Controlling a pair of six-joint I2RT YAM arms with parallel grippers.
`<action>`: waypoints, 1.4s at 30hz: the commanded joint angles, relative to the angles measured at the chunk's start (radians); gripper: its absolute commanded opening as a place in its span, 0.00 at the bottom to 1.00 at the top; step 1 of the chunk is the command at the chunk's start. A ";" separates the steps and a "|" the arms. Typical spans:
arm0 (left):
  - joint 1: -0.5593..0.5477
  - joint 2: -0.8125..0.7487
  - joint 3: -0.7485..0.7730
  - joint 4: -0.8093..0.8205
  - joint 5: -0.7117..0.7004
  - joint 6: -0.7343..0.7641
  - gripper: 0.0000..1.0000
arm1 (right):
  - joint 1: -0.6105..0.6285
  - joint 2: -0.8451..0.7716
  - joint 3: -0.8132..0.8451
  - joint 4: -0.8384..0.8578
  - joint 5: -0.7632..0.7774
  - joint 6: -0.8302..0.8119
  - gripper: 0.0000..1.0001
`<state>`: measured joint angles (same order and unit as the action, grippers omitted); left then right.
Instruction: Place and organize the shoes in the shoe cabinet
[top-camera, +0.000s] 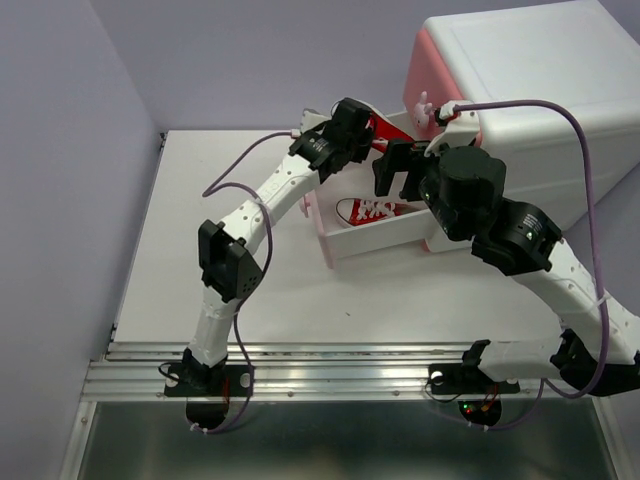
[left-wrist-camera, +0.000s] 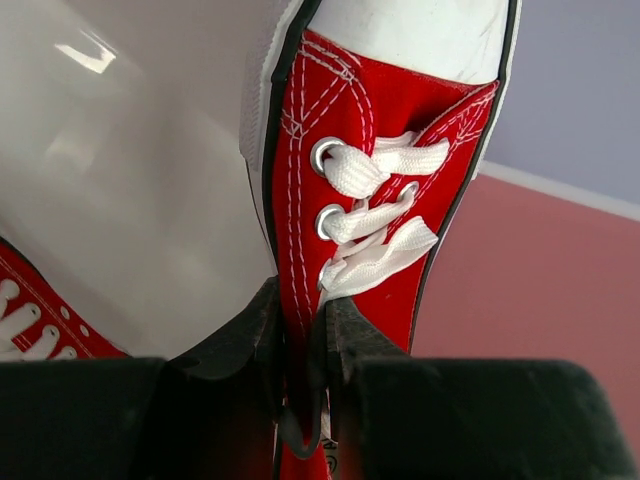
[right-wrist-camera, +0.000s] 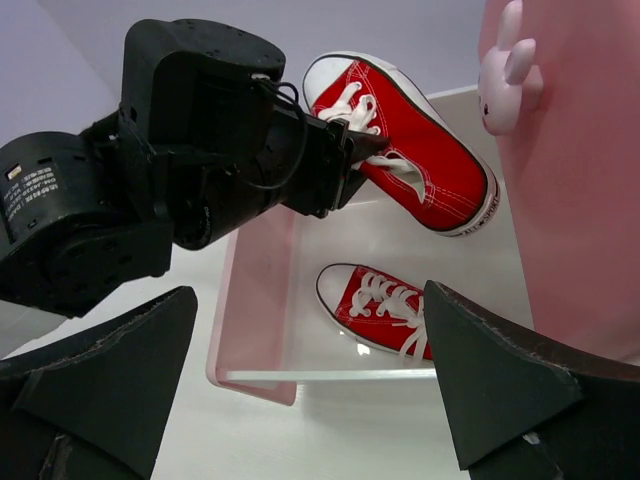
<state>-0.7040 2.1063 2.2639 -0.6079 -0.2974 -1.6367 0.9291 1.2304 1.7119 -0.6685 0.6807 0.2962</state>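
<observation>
My left gripper (top-camera: 372, 140) is shut on a red sneaker (top-camera: 388, 128) by its upper edge beside the laces and holds it in the air over the open drawer (top-camera: 380, 240) of the white and pink shoe cabinet (top-camera: 540, 90). The pinch shows in the left wrist view (left-wrist-camera: 300, 340), with the shoe (left-wrist-camera: 380, 130) toe-away. A second red sneaker (top-camera: 372, 210) lies inside the drawer; it also shows in the right wrist view (right-wrist-camera: 385, 310) below the held sneaker (right-wrist-camera: 420, 150). My right gripper (top-camera: 397, 180) is open and empty just in front of the drawer (right-wrist-camera: 255, 300). No green shoes are in view.
A pale bunny-shaped knob (right-wrist-camera: 505, 70) sticks out of the cabinet's pink front above the drawer. The white tabletop (top-camera: 230, 160) extends left of the drawer. Purple cables loop over both arms.
</observation>
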 joint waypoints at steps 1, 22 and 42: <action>-0.035 -0.101 0.062 0.080 -0.085 -0.113 0.00 | -0.001 -0.037 0.015 0.007 0.048 0.021 1.00; -0.088 0.060 0.129 -0.285 -0.172 -0.673 0.00 | -0.001 0.011 0.104 -0.158 -0.017 0.061 1.00; -0.109 0.129 0.054 -0.366 -0.066 -0.997 0.00 | -0.001 0.026 0.160 -0.284 -0.026 0.103 1.00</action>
<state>-0.8135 2.2635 2.3184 -1.0168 -0.3809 -1.9560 0.9291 1.2591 1.8263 -0.9390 0.6495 0.3847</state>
